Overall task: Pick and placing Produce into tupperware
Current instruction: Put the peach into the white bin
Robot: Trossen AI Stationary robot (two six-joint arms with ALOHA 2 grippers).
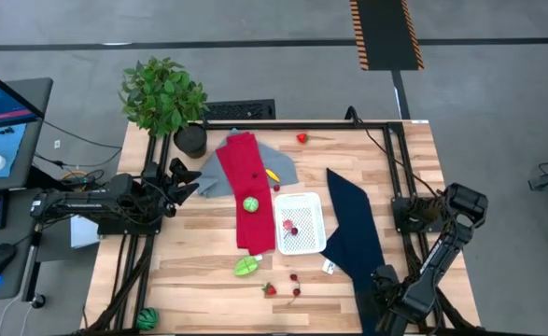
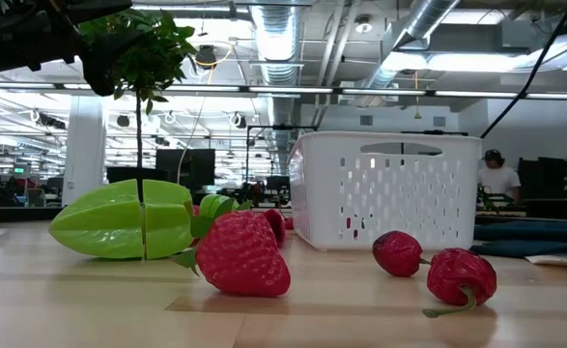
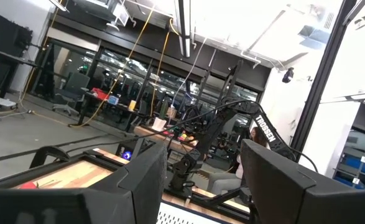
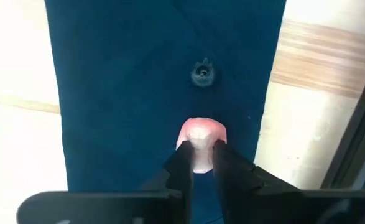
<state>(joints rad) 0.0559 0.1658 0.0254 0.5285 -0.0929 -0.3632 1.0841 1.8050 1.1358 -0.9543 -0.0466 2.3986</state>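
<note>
Place: robotics lab
Ceiling: bare ducts [image 2: 273, 39], strip lights
Floor: grey concrete [image 1: 255, 23], hazard tape [image 1: 386, 33]
Kit: monitor [image 1: 3, 121], framed worktop [image 1: 208, 271]
Beyond: desks, a person [image 2: 498, 174]

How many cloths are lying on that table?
3: a red cloth in the middle, a grey cloth partly under it, and a navy cloth right of the white tub. More could be hidden underneath.

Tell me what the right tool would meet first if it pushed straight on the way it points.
The right tool already pinches a small pink produce piece over the navy cloth. Straight on, it would probably meet that cloth first, near the small dark blueberry, though depth is hard to judge.
</note>
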